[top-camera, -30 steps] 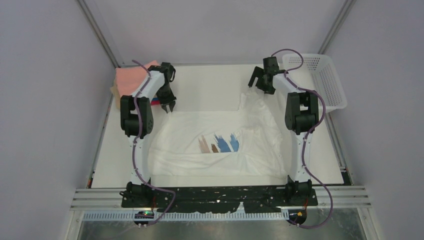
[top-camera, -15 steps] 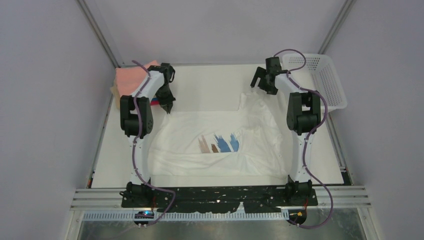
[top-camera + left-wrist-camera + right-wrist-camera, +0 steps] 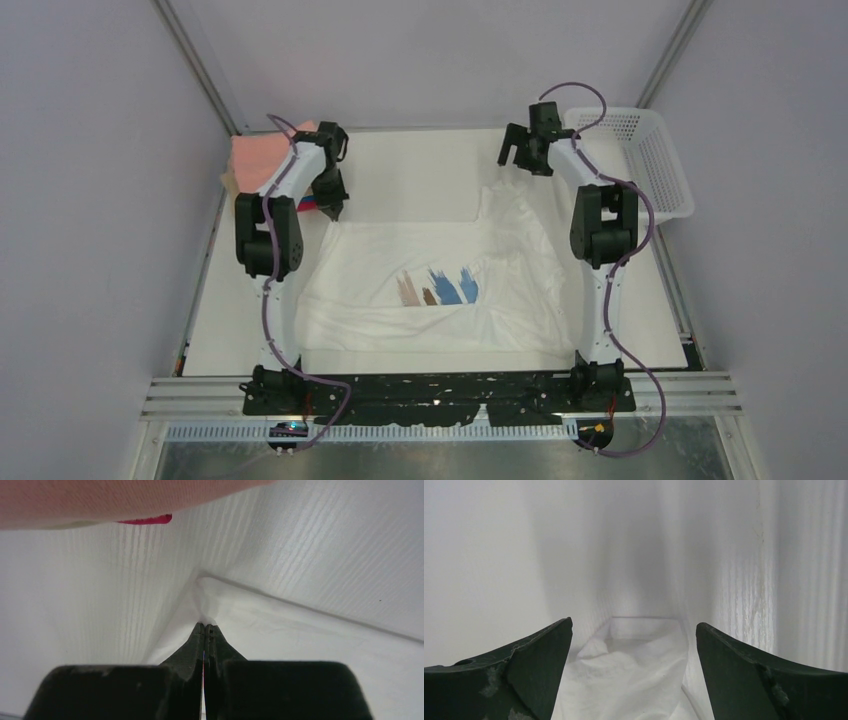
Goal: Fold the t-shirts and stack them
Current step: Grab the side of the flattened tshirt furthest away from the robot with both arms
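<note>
Your right gripper (image 3: 521,156) is open and has backed off toward the far edge. A sec ago it sat right at the far-right corner of the white t-shirt (image 3: 430,270). Now it hovers beyond that corner, jaws spread wide, nothing btwn them. The right wrist view shows the corner lying on the surface (image 3: 420,170) below, untouched.

Your left gripper (image 3: 333,211) went the other way. Its jaws looked apart over the far-left corner, and now they're clenched. The left wrist cam shows a peak of white cloth pinched at the tips.

The shirt itself has barely shifted: spread print-up mid-surface, wrinkled, its right side drawn up toward the far edge. The folded stack (image 3: 262,160), salmon-pink on top, sits far left beside the left arm. The basket (image 3: 650,160) is far right.

So only one corner is in hand, and the fold prob. isn't ready yet. I'd expect the right side needs a fresh bite before both corners lift together. Pulling w/ the left alone would likely skew the cloth.
</note>
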### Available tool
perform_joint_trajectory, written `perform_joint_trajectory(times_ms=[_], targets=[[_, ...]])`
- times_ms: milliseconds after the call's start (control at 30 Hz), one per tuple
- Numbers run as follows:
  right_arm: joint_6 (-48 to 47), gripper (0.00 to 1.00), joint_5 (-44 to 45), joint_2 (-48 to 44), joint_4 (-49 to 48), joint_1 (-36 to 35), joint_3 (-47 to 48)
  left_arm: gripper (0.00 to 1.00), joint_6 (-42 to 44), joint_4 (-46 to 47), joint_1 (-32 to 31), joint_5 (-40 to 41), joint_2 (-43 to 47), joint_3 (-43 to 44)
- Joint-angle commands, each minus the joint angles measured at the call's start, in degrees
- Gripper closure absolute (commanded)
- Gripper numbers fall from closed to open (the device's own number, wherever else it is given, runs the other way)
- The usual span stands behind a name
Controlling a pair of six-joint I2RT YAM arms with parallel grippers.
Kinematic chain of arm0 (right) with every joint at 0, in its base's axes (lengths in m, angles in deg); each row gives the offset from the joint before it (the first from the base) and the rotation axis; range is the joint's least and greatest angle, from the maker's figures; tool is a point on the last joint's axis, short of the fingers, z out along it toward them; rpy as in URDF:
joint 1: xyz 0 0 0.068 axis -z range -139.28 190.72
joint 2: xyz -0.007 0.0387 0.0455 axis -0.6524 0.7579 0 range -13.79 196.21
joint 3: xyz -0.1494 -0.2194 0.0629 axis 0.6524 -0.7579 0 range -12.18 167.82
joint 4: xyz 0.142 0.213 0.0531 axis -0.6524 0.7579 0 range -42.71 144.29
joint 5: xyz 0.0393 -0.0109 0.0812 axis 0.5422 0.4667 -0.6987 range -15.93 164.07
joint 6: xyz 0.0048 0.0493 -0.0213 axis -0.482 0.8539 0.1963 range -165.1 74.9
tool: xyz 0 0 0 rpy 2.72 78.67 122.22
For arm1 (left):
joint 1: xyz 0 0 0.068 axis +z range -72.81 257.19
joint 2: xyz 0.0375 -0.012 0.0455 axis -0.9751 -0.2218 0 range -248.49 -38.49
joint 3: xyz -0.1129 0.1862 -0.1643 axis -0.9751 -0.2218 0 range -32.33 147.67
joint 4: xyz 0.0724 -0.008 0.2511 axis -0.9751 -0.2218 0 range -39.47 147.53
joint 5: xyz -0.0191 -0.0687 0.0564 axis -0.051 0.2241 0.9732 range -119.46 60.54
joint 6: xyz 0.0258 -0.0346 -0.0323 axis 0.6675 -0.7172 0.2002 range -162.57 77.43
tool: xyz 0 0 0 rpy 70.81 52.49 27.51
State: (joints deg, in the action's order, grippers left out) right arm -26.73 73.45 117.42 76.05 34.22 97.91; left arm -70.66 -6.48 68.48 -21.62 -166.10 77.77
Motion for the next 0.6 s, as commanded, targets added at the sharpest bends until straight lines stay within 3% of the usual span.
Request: perform_joint_trajectory(times_ms=[0,267,500,567], targets=[[-2.4,0.01,3.0,2.2,2.8,-1.6,5.2,1.0,4.6,2.2,0.3,0.1,3.8,0.3],[-0.4,0.16,9.8,4.6,8.5,-2.0,9.4,1.0,6.2,3.2,0.4,-1.0,5.3,-1.8],[3.9,0.23,13.0,5.0,14.7,-2.1,11.4,1.0,7.0,4.1,0.4,-1.4,7.1,-3.6],[4.7,0.31,12.0,5.7,15.9,-2.2,13.2,1.0,7.2,4.1,0.4,-1.2,7.2,-3.8]])
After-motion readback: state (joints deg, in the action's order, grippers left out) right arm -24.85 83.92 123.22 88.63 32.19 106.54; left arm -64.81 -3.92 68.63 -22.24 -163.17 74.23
